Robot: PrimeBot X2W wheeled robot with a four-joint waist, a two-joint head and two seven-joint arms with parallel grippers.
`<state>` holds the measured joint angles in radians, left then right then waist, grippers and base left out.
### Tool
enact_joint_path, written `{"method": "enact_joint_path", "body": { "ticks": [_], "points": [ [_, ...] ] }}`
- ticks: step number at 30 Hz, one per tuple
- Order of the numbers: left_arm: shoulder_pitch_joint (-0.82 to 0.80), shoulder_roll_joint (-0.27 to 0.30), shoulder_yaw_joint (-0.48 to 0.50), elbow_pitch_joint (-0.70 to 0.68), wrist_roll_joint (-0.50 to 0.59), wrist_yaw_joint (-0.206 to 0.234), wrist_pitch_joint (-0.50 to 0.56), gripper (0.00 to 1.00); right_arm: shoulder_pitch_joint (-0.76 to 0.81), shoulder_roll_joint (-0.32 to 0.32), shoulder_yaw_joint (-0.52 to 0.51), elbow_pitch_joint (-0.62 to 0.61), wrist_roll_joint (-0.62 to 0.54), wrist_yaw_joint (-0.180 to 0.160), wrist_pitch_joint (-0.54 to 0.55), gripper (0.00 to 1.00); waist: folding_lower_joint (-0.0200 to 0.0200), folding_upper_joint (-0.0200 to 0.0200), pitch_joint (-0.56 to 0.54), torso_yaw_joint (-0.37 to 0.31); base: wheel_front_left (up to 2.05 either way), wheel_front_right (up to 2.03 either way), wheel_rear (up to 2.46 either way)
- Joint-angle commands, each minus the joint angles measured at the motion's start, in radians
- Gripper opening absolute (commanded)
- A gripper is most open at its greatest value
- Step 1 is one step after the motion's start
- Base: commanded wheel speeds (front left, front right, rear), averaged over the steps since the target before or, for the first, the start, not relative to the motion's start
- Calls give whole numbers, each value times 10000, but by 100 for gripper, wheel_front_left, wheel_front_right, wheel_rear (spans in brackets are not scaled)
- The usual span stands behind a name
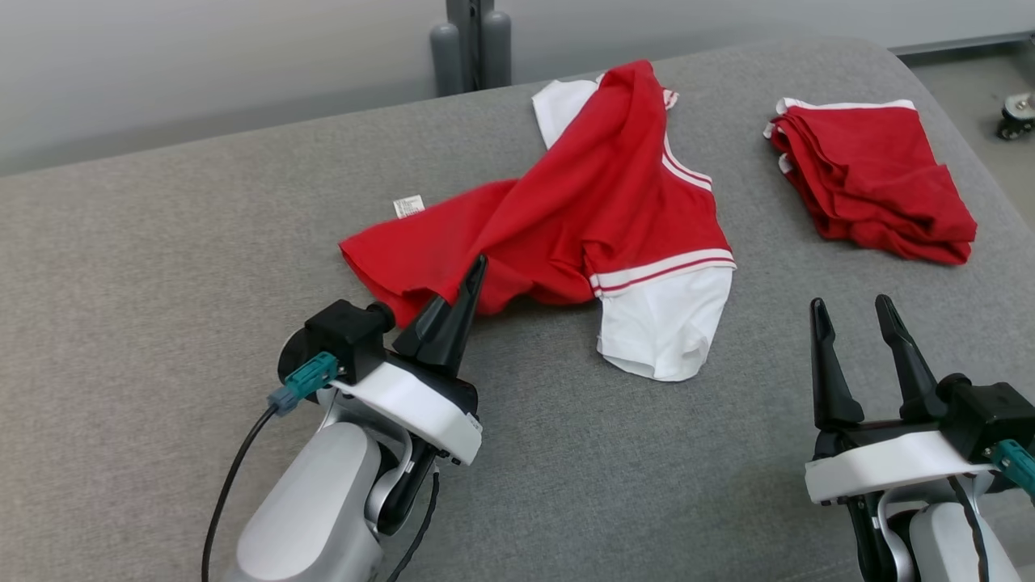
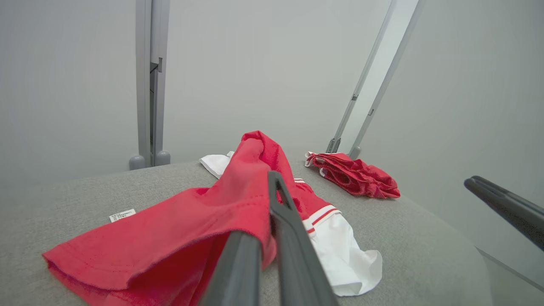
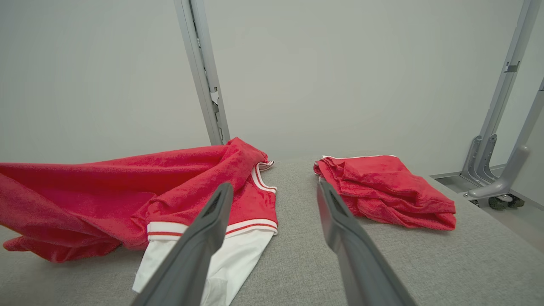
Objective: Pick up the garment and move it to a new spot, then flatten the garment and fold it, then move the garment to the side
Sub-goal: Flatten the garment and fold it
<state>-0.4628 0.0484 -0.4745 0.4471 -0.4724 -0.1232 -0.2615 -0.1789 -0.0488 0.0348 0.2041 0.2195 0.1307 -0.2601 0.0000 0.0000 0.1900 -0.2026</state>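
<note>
The left gripper (image 1: 477,271), at the lower left of the head view, has its fingers pinched together on the near red hem of the shirt (image 1: 582,194). In its wrist view the cloth drapes over one finger and runs between the two. The shirt lies crumpled across the middle of the grey table (image 1: 162,283), with a white sleeve (image 1: 667,323) at lower centre and a small tag (image 1: 408,205) at its left edge. The right gripper (image 1: 851,304), at the lower right, stands wide, holding nothing. A folded red pile (image 1: 873,178) sits at the upper right, apart from the shirt.
</note>
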Motion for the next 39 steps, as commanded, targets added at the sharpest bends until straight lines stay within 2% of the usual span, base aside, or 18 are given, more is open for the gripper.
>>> {"method": "enact_joint_path", "body": {
  "ticks": [1, 5, 9, 14, 20, 22, 23, 24, 25, 35, 39],
  "points": [
    [168, 46, 222, -380, 228, 13, -50, 0, 98, -43, -48, 15, -20, 2, -66, 100, 0, 0, -223, 215, 0, 0, 0],
    [431, 45, 909, -1405, 654, 139, -49, 0, 221, -43, -34, 11, -6, 2, -68, 100, 0, 0, -421, 357, 0, 0, 0],
    [96, 145, 1468, -1456, 1088, 156, -49, 0, 173, -41, 123, -14, 43, 2, -70, 100, 0, 0, -413, 257, 0, 0, 0],
    [-731, 420, 1902, -405, 1294, 97, -49, 0, 2, -45, 292, -14, 94, 2, -70, 100, 0, 0, -126, -102, 0, 0, 0],
    [-2141, 867, 2637, 2124, 1407, 282, -30, 0, -218, -42, 387, -23, 175, 2, -64, 100, 0, 0, 447, -772, 0, 0, 0],
    [-2426, 984, 2824, 2766, 1459, 353, -28, 20, -223, -42, 318, -38, 158, 2, -64, 100, 0, 0, 571, -888, 0, 0, 0],
    [-2481, 1008, 2895, 3052, 1489, 366, -28, 42, -226, -42, 277, -60, 148, 2, -64, 100, 0, 0, 601, -909, 0, 0, 0],
    [-2532, 1061, 2961, 3278, 1523, 358, -28, 79, -218, -43, 243, -74, 143, 2, -64, 100, 0, 0, 619, -914, 0, 0, 0],
    [-2589, 1102, 3044, 3408, 1522, 360, -30, 100, -205, -41, 203, -86, 135, 2, -64, 100, 0, 0, 631, -899, 0, 0, 0],
    [-1638, 561, 3669, 3096, 1288, 91, -28, 100, -50, -44, 139, -45, 45, 2, -65, 100, 0, 0, 220, 107, 0, 0, 0],
    [-909, 248, 3472, 3089, 841, -13, -29, 100, 12, -47, 169, 43, 13, 2, -65, 100, 0, 0, 0, 397, 0, 0, 0]
  ]
}}
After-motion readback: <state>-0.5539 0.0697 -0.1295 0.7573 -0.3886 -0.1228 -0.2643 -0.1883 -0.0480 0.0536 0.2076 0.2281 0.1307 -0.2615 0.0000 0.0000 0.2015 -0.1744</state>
